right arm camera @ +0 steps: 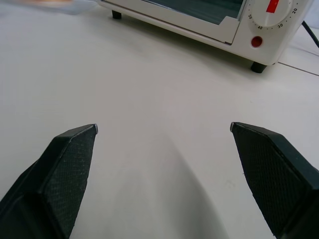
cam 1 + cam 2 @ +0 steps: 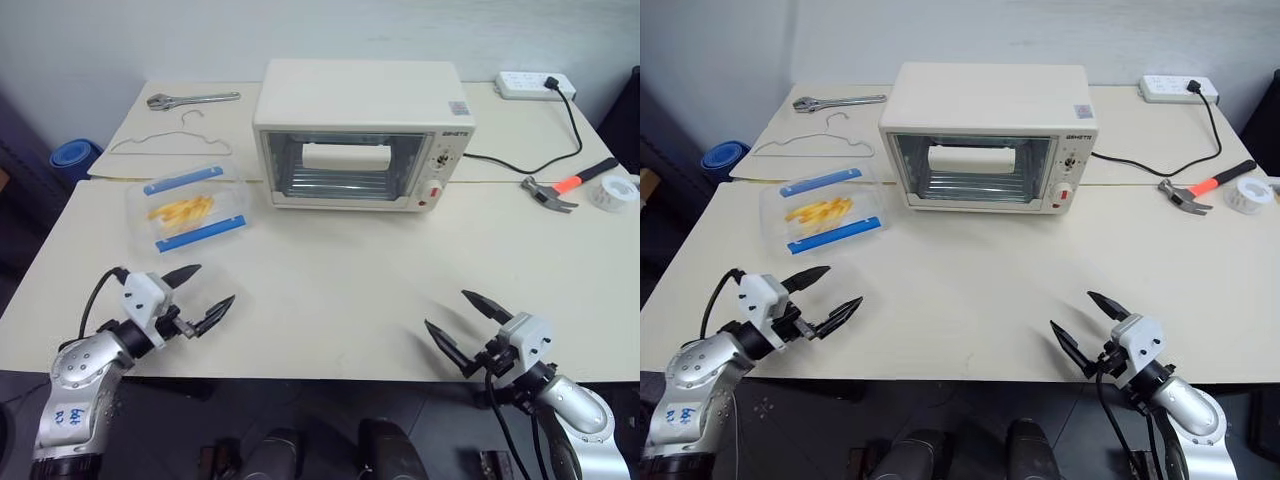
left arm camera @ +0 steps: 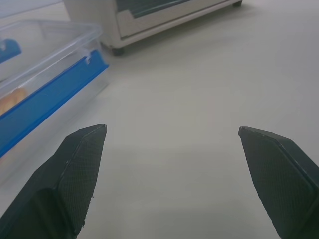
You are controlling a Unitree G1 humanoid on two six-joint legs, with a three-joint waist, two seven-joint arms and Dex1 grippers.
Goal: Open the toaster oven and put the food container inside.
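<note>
Two grippers, left (image 2: 206, 290) and right (image 2: 466, 318), hover spread wide over the table (image 2: 340, 290). Cream toaster oven (image 2: 360, 135) stands shut; clear blue-clipped food container (image 2: 187, 208) just left of it.

A cream-white boxy toaster oven (image 2: 360, 135) stood upright toward the back of the pale tabletop (image 2: 340, 290), its glass door shut, its white bar handle across the top of the glass, knobs and a red button on its right side. A clear rectangular plastic food container (image 2: 187, 209) with blue side clips lay flat just beside its left front corner, holding yellow fries.
</note>
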